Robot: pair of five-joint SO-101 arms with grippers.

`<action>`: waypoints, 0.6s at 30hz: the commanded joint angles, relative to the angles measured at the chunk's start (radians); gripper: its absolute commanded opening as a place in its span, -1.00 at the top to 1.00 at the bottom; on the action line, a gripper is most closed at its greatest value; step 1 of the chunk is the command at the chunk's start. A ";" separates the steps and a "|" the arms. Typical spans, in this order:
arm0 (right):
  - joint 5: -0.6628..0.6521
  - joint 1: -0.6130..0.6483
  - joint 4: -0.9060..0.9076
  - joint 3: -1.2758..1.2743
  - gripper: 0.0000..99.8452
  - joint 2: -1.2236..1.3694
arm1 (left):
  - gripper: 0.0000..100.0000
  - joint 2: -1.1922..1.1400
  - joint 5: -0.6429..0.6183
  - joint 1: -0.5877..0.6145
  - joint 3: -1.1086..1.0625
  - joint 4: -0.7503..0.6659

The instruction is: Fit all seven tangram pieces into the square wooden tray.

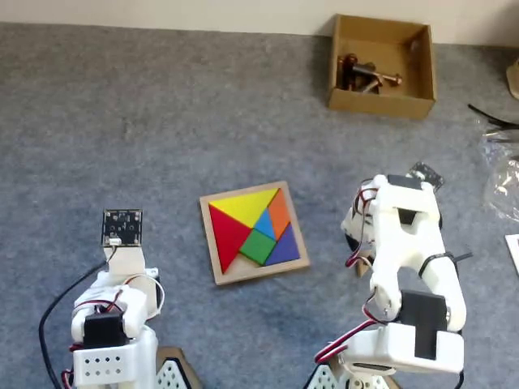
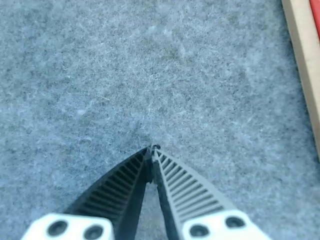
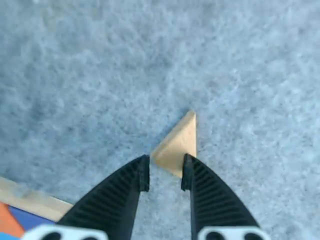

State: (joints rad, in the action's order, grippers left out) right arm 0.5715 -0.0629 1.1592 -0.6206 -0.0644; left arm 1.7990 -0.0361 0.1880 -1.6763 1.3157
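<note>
The square wooden tray (image 1: 250,276) lies in the middle of the grey carpet, holding yellow (image 1: 243,206), red (image 1: 228,233), orange, light blue, green and purple pieces. To its right, a small plain wooden triangle (image 3: 179,144) lies on the carpet, showing under the right arm as a sliver of wood (image 1: 358,262). My right gripper (image 3: 165,164) is down at this triangle, its two fingertips open just over the near corner. My left gripper (image 2: 151,148) is shut with nothing in it, low over bare carpet left of the tray's edge (image 2: 301,55).
A cardboard box (image 1: 381,99) with several metal and wood items stands at the back right. Clear plastic wrap (image 1: 503,182) and cables lie at the right edge. A corner of the tray (image 3: 27,201) sits close to the left of the right gripper.
</note>
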 commanded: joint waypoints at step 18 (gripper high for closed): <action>0.000 -0.012 -0.001 0.007 0.77 -0.065 | 0.99 -0.007 -0.002 0.008 -0.021 0.008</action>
State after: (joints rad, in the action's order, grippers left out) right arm 0.5715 -0.0629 1.1592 -0.6206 -0.0706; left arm 1.7990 -0.0361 0.1880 -1.6763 1.3157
